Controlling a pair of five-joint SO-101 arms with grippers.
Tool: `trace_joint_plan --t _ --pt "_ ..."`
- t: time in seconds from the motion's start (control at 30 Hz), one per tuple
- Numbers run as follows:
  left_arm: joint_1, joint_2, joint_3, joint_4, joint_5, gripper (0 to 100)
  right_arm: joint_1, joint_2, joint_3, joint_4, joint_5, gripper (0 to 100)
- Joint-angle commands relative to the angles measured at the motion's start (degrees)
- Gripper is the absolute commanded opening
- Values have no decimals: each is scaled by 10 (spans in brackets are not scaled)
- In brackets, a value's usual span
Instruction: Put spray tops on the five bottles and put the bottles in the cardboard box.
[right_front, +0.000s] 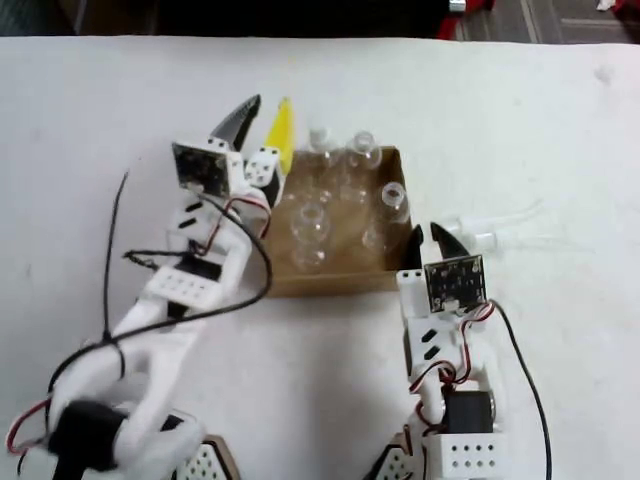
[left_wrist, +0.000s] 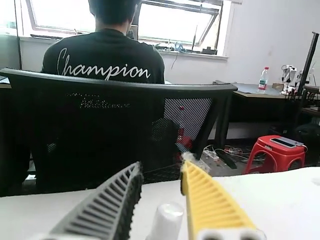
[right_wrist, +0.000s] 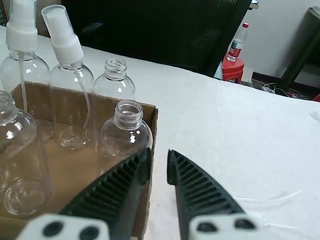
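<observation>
Looks like all five bottles (right_front: 312, 222) sit in the cardboard box (right_front: 330, 275) mid-table. Two wear spray tops (right_wrist: 62, 37), three necks are bare. A loose spray top (right_front: 478, 238) lies just right of the box. The left gripper (right_front: 262, 125) hangs open at the far-left corner, and the right gripper (right_front: 428, 238) is barely open and empty, near-right.

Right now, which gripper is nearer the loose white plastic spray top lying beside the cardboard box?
Right. The right gripper is next to the loose white spray top; the left gripper is across the brown cardboard box from it.
</observation>
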Motion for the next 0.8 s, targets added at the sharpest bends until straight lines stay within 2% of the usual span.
trace_joint_plan --t 0.0,0.1,0.3,0.37,0.5,0.67,0.77 --pt "-3 -141 -7 139 7 120 -2 -2 4 -11 5 49" --pt "-42 -242 -11 286 7 120 0 -2 4 -11 5 49" --pt "-156 -416 -92 649 -19 123 -2 -2 4 -10 5 49" --pt "-182 -441 -119 729 -97 124 -2 -2 4 -10 5 49" --pt "-211 -444 -144 848 -299 120 -1 -2 4 -10 5 49" --pt "-261 -444 -142 995 -462 124 -1 -3 4 -10 5 49" --pt "-291 -444 -115 1102 -611 120 0 -3 4 -10 6 49"
